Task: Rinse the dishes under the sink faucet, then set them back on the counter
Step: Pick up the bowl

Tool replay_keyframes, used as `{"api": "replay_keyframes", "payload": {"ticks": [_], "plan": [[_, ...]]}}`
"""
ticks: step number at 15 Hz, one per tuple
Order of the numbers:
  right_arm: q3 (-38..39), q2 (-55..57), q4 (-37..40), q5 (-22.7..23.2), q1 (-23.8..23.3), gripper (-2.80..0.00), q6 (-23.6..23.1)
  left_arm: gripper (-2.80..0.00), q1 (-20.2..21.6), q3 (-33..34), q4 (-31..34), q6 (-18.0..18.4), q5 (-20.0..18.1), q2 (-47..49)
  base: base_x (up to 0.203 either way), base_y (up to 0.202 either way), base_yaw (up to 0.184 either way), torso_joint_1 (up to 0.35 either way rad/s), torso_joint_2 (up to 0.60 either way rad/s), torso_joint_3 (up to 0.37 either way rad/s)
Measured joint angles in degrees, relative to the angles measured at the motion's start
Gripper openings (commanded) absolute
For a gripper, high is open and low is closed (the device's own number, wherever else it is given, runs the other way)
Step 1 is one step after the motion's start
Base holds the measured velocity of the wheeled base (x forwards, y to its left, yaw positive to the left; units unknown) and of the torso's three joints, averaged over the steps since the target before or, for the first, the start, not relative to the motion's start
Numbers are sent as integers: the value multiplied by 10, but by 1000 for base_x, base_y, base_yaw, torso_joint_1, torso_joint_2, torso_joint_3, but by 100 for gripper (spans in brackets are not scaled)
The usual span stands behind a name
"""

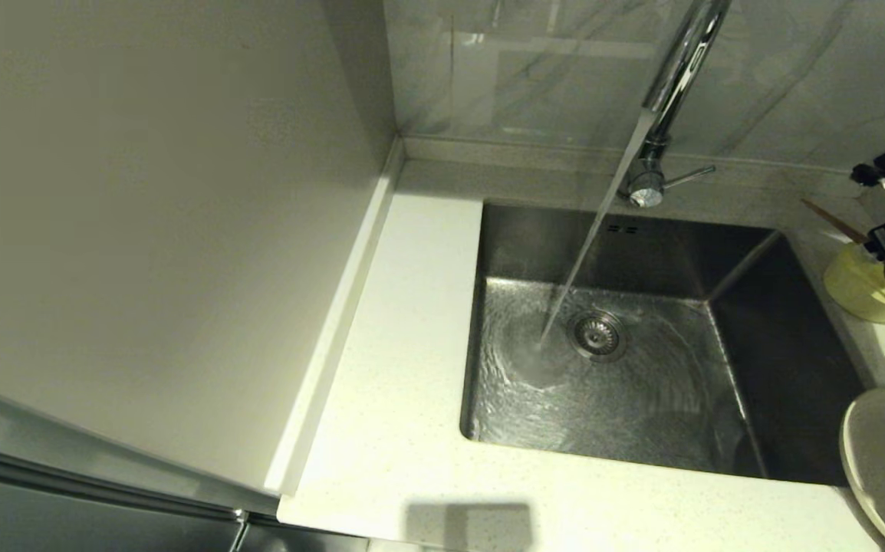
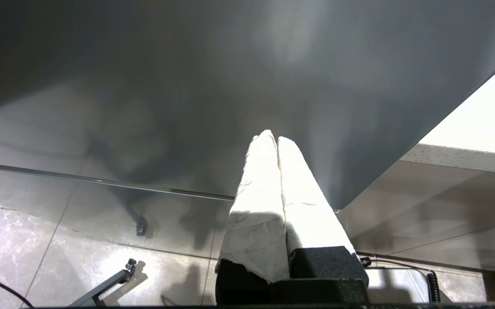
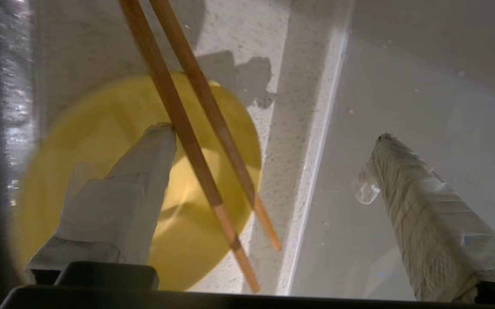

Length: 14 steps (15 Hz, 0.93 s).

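Hovering wide-open, empty jaws of right gripper (image 3: 269, 167) over bowl (image 3: 114, 180) and chopsticks (image 3: 196, 141) on worktop (image 1: 412, 322), risking sticks rolling off if nudged.

Plain beige wall panel (image 1: 143, 230) stood at left, grey-veined marble backsplash (image 1: 534, 69) behind, glossy marbled floor tiles (image 2: 24, 240) below, lighting dim.
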Motion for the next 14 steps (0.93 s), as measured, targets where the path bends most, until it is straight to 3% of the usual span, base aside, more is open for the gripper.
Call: {"api": "replay_keyframes", "payload": {"ticks": [14], "plan": [[0,14,0,0,-8,0,-5,-280,0,0,0,0,0,0,0,0,0,0,0,0]]}}
